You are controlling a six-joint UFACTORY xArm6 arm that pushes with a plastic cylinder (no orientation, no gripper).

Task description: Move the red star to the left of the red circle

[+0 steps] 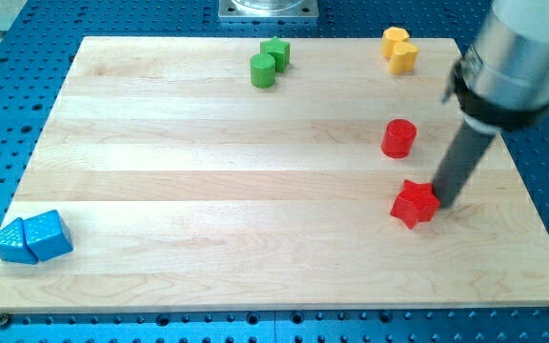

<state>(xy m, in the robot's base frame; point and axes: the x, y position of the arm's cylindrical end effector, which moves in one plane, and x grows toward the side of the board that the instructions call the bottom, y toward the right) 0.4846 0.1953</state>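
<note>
Pale wooden bench (208,191) on a blue perforated base, seen from the front. Red star (415,203) lies near the bench's right edge, just below the red circle (398,138) and apart from it. My tip (442,204) rests at the star's right side, touching or nearly so; this tool is a plain rod with nothing to open or close, and it holds nothing. Standing on the star's right suits a leftward push, which the task needs before the star can be brought up beside the circle's left. Green blocks (269,62) sit at the top edge, yellow blocks (399,49) near the top right corner, and blue blocks (31,238) at the bottom left corner, all well clear.
</note>
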